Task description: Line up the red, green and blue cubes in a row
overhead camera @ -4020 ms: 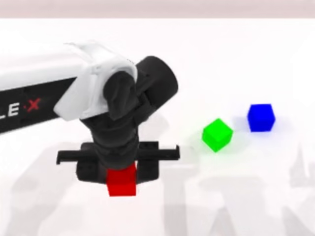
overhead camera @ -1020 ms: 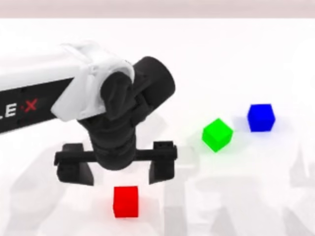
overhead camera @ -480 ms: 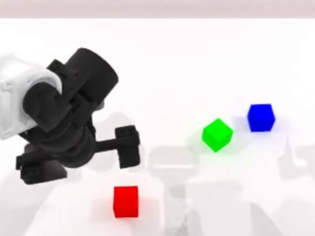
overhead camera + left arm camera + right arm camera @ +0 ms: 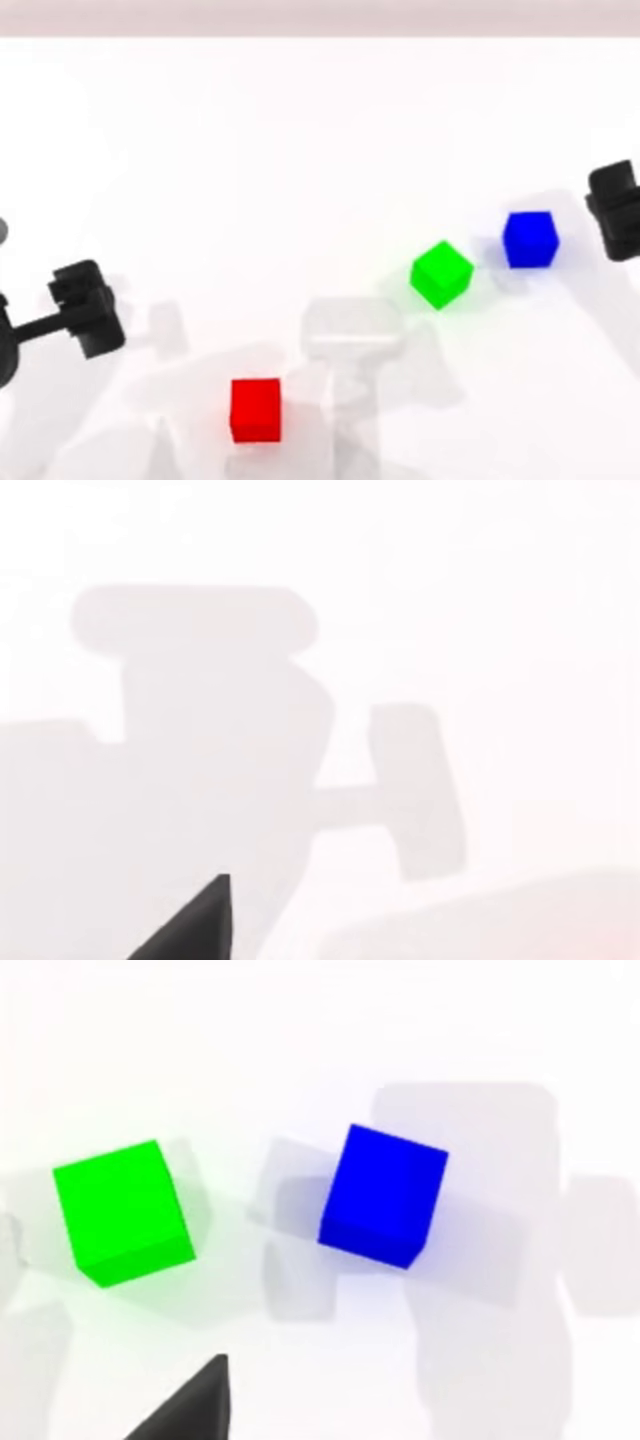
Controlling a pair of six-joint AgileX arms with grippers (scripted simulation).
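Our left gripper [image 4: 60, 320] sits at the far left edge of the table [image 4: 320, 140], only one black finger [image 4: 90, 308] and part of its crossbar in the top view, so we cannot tell how wide it stands; nothing shows in its grasp. The red cube [image 4: 256, 409] rests alone on the table, well to the right of that gripper and nearer the front edge, apart from it. Our right gripper [image 4: 615, 210] enters at the far right edge, mostly cut off, and we cannot tell its opening either. The blue cube [image 4: 530, 239] lies just to its left, near but not touching, and the green cube [image 4: 441, 274] sits beyond, a little farther left and forward. Our right wrist view shows both the green cube [image 4: 122, 1211] and the blue cube [image 4: 383, 1194] flat on the surface with a clear gap between them.
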